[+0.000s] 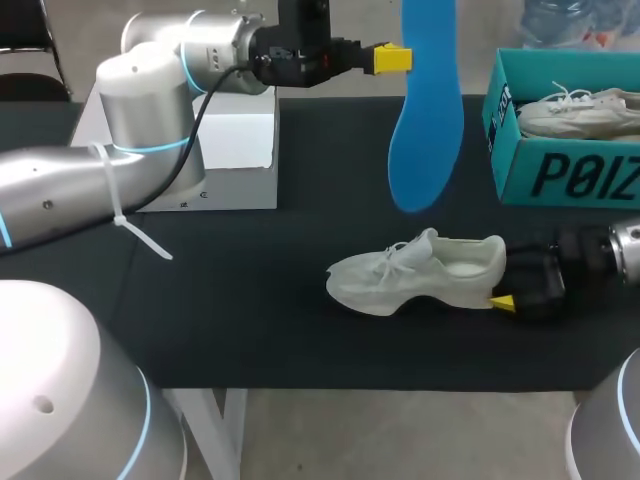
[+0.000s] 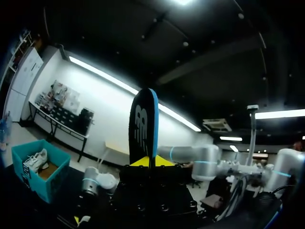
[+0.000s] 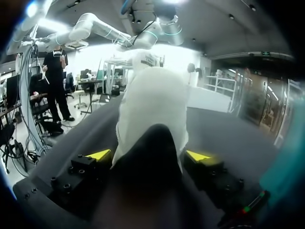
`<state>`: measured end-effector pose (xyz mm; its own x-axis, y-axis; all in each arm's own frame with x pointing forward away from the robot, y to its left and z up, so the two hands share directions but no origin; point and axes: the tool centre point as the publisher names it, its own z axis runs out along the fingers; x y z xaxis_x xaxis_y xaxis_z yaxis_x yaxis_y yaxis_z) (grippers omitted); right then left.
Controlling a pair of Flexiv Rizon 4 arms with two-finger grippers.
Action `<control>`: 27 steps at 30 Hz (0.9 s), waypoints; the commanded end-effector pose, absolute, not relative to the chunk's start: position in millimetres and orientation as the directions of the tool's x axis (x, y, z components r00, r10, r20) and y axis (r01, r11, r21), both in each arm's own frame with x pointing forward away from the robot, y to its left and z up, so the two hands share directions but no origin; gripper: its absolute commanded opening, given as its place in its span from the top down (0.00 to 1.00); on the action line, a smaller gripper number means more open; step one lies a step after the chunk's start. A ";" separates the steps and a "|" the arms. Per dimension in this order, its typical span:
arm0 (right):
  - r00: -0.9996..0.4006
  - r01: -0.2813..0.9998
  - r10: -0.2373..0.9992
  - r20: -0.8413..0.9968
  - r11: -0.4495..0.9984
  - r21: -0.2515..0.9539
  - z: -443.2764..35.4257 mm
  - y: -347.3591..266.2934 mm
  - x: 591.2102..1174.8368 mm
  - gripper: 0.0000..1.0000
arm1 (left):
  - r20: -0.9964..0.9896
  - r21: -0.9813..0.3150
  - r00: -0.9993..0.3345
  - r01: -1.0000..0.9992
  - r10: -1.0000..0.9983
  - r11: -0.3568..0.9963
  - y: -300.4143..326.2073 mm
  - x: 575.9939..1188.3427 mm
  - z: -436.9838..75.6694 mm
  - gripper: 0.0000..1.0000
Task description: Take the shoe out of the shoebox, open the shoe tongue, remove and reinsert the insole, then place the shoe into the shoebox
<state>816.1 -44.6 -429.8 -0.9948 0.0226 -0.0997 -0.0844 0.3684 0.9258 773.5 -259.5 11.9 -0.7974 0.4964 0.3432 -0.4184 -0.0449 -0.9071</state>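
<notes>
Insole point(image 1: 425, 120), blue, hangs upright above the table point(image 1: 250, 300), rounded end down, with the left fingers point(image 1: 392, 60) closed on its upper part. In the left wrist view the insole point(image 2: 143, 126) stands edge-on out from between the yellow tips point(image 2: 138, 162).

The white shoe point(image 1: 420, 275) lies on its sole on the table, below the insole, toe toward the left arm. The right fingers point(image 1: 503, 302) grip its heel from both sides; in the right wrist view the shoe point(image 3: 152, 100) sits between the tips point(image 3: 99, 155).

The teal shoebox point(image 1: 560, 175) stands at the table's far right with a second shoe point(image 1: 580, 110) inside.
</notes>
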 end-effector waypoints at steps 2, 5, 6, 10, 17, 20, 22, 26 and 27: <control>-0.992 -0.091 0.043 -0.115 0.378 0.921 -425.3 -50.7 810.2 0.00 | 0.342 -0.907 -0.798 -0.418 0.496 -0.046 -259.8 772.9 11.7 1.00; -0.991 -0.095 0.054 -0.126 0.389 0.916 -421.1 -56.4 809.5 0.00 | 0.342 -0.907 -0.798 -0.418 0.496 -0.046 -259.8 772.9 11.7 1.00; -0.990 -0.097 0.056 -0.130 0.396 0.913 -419.1 -58.8 809.2 0.00 | 0.342 -0.907 -0.798 -0.418 0.496 -0.046 -259.8 772.9 11.7 1.00; -0.989 -0.091 0.067 -0.134 0.449 0.889 -407.5 -67.5 805.6 0.00 | 0.342 -0.907 -0.798 -0.418 0.496 -0.046 -259.8 772.9 11.7 1.00; -0.994 -0.009 0.081 -0.074 0.612 0.791 -384.5 -76.9 797.0 0.00 | 0.342 -0.907 -0.798 -0.418 0.496 -0.046 -259.8 772.9 11.7 1.00; -0.994 0.057 0.107 -0.027 0.708 0.704 -374.2 -80.4 792.6 0.00 | 0.342 -0.907 -0.798 -0.418 0.496 -0.046 -259.8 772.9 11.7 1.00; -0.993 0.077 0.117 -0.016 0.750 0.657 -367.6 -81.0 790.3 0.00 | 0.342 -0.907 -0.798 -0.418 0.496 -0.046 -259.8 772.9 11.7 1.00; -0.989 0.129 0.148 0.008 0.832 0.540 -354.5 -79.9 786.9 0.00 | 0.342 -0.907 -0.798 -0.418 0.496 -0.046 -259.8 772.9 11.7 1.00; -0.988 0.139 0.157 0.007 0.847 0.514 -350.8 -79.5 786.0 0.00 | 0.342 -0.907 -0.798 -0.418 0.496 -0.046 -259.8 772.9 11.7 1.00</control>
